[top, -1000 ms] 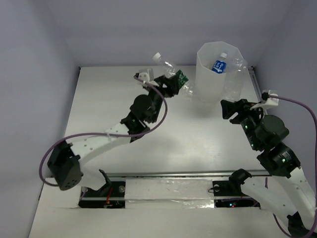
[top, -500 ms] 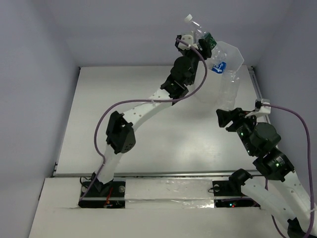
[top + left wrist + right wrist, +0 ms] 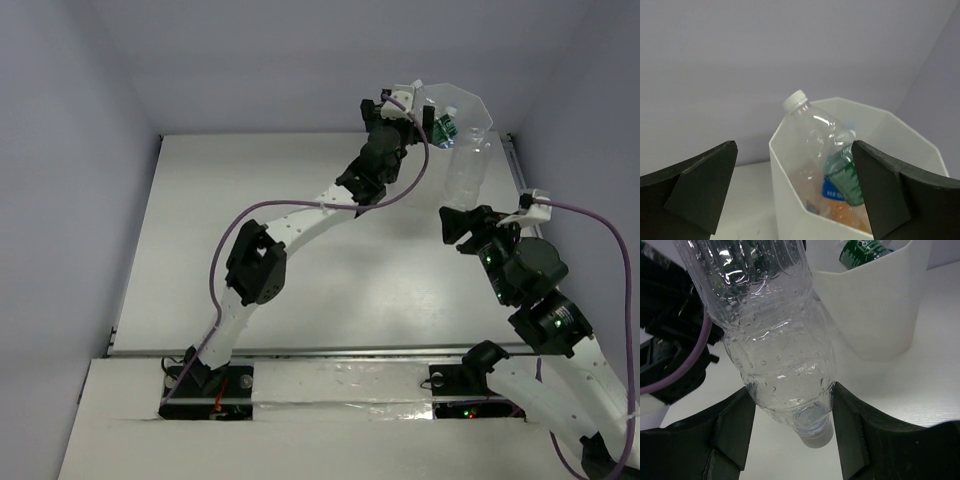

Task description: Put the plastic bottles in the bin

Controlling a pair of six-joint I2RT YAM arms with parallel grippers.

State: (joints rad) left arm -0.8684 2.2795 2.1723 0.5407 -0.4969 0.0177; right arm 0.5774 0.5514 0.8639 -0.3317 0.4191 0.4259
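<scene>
Left gripper [image 3: 795, 150], jaws wide apart, hangs over the tall translucent white faceted bin [image 3: 787, 200]. A green-labelled clear plastic bottle [image 3: 820, 140] leans inside, white cap [image 3: 795, 100] up-left above the rim [image 3: 880, 120], and could jam the next. Right gripper [image 3: 792, 400] clamps an unlabelled clear plastic bottle [image 3: 770, 330] near its cap, body aimed binward. It may pivot or hit the left arm [image 3: 300, 215].

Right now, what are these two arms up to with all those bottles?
It's a tidy-up: everything goes into the tall white bin. The left pincer hangs open above it, where a green-labelled bottle leans cap-up on other bottles. The right pincer grips a clear bottle, cap down, beside the bin, not yet dropped in.
</scene>
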